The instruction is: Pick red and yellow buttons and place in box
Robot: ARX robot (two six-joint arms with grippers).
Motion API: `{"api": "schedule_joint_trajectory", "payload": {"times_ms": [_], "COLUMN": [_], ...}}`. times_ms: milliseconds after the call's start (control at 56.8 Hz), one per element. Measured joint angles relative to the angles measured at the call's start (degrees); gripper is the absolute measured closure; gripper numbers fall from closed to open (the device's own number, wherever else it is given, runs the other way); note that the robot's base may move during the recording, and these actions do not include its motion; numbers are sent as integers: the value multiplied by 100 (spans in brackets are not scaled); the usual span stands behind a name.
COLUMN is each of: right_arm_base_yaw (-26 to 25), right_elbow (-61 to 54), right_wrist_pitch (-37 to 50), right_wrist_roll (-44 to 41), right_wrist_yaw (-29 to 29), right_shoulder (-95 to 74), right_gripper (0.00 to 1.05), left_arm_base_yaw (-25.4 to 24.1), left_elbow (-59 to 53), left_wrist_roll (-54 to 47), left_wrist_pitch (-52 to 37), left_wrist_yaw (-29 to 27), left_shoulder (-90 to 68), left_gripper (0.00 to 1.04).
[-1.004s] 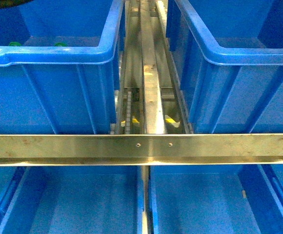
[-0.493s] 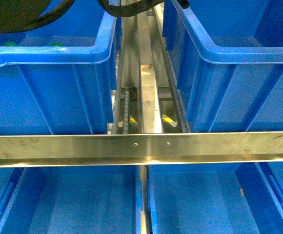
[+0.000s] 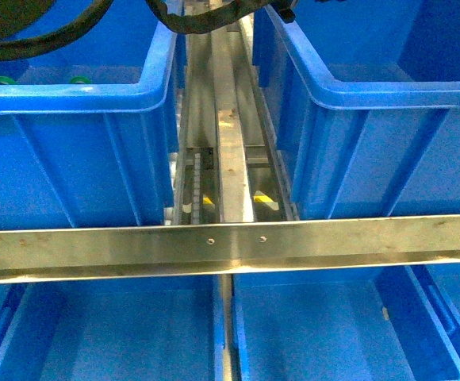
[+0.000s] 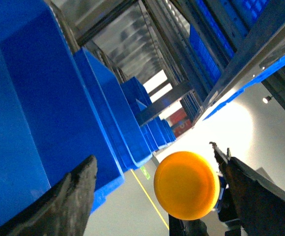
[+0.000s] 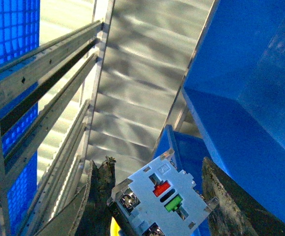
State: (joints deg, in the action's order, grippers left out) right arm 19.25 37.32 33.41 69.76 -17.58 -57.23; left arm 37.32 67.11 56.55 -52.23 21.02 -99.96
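Since the picture half a second ago, the front view has slid: the two upper blue crates, the left crate (image 3: 71,151) and the right crate (image 3: 389,143), sit further left and slightly lower in the picture. The steel crossbar (image 3: 230,244) has tilted a little, and more of the black cables (image 3: 47,28) shows at the top. Two lower crates (image 3: 119,333) lie beneath the crossbar, with parts of further ones at the left and right edges. A steel rail (image 3: 230,143) runs away between the upper pair.

Neither hand shows in the front view. Two small green rings (image 3: 3,81) peek over the left crate's near rim; what they belong to is hidden.

In the left wrist view, the left hand (image 4: 157,191) has its two dark fingers (image 4: 69,196) spread apart, with a yellow button (image 4: 186,185) between them, lying closer to the further finger. Whether either finger touches it cannot be told. A row of blue crates (image 4: 59,113) stretches away beyond the hand.

In the right wrist view, the right hand (image 5: 157,196) grips a switch block (image 5: 162,201) between its two fingers, its grey back face with one red and one green tab turned to the camera. A sliver of yellow shows at its lower edge; its cap is hidden.
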Motion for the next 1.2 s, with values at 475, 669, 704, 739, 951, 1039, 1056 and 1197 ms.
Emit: {"api": "schedule_joint_trajectory", "payload": {"times_ms": [475, 669, 704, 739, 951, 1039, 1056, 1197], "right_arm_base_yaw": [-1141, -951, -824, -726, 63, 402, 505, 1152], "right_elbow": [-610, -1071, -1137, -1174, -1211, -1222, -1222, -1235], "right_wrist_pitch": [-57, 136, 229, 310, 529, 647, 671, 977], "right_wrist_roll": [-616, -1762, -1987, -2122, -2752, -2994, -3062, -3495], "right_wrist_yaw": [918, 776, 610, 509, -776, -1174, -1281, -1838], "right_shoulder": [201, 219, 212, 210, 173, 125, 105, 9], "right_gripper": [63, 63, 63, 63, 63, 63, 63, 63], "left_arm_base_yaw": [-671, -772, -837, -955, -2090, -2531, -2568, -2938], "left_elbow": [-1945, -3377, -3491, -3620, -3945, -4081, -4096, -4415], "left_wrist_roll": [-2214, -3532, -3617, -3668, -3781, -4026, -4063, -4592], "left_wrist_pitch": [1878, 3206, 3370, 3574, 4273, 4354, 4369, 4809], "left_wrist_yaw": [-2028, -3659, -3716, -3628, -2551, -2588, -2612, -2706], "left_shoulder": [3425, 5761, 5974, 6231, 7097, 7364, 7396, 8004], "left_gripper": [8, 8, 8, 8, 8, 8, 8, 8]}}
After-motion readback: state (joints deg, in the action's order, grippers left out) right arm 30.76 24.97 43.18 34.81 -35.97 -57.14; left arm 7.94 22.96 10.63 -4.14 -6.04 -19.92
